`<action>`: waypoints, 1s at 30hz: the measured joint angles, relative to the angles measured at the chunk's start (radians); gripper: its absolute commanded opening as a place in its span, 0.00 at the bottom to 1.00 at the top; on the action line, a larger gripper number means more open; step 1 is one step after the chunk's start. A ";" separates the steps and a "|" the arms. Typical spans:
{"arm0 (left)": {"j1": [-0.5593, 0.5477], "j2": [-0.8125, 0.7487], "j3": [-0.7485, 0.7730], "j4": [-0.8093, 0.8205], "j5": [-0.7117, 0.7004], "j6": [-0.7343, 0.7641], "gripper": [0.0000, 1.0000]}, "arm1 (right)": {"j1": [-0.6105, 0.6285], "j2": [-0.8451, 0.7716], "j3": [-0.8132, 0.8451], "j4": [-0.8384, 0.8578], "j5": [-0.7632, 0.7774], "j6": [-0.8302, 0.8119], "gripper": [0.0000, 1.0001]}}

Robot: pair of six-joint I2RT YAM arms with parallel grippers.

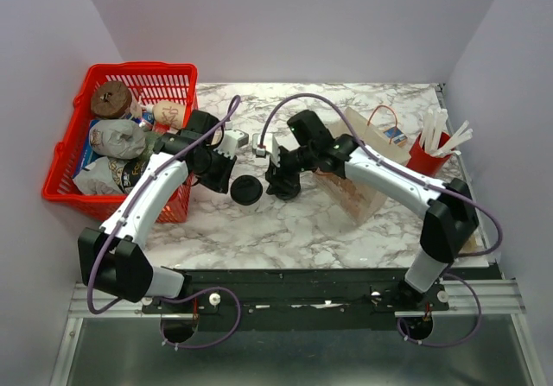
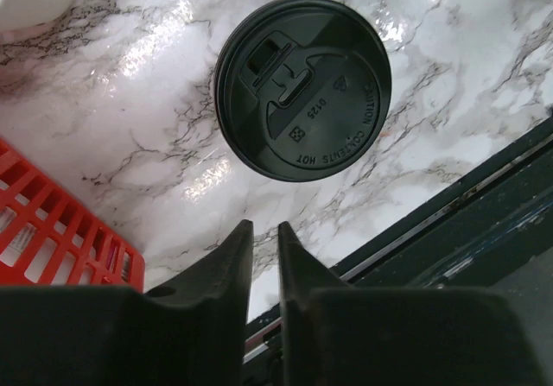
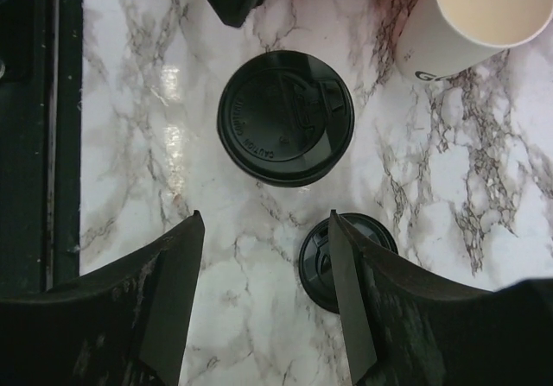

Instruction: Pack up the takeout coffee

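Right gripper (image 3: pixel 263 222) is hovering released, loose black lid apparently sitting under one finger, takeout coffee beyond the fingertips. Left gripper (image 2: pixel 263 226) is hanging narrowly parted, empty.

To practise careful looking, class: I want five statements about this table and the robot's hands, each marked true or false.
1. A black lid lies flat on the marble table. True.
2. The right hand grips that lid. False: its fingers stand apart and empty, with the lid beyond them.
3. The red basket sits on the table's right side. False: it is on the left.
4. An open paper cup stands near the lid. True.
5. The left hand holds nothing. True.
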 measured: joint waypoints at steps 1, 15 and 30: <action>0.002 0.006 -0.002 -0.007 -0.002 -0.007 0.13 | 0.000 0.029 0.001 0.010 0.000 -0.005 0.69; 0.089 0.138 -0.001 0.005 -0.030 0.002 0.06 | 0.000 0.229 0.070 0.081 0.039 -0.095 0.72; 0.097 0.264 0.020 0.046 0.064 -0.028 0.09 | 0.002 0.254 0.071 0.073 -0.028 -0.137 0.72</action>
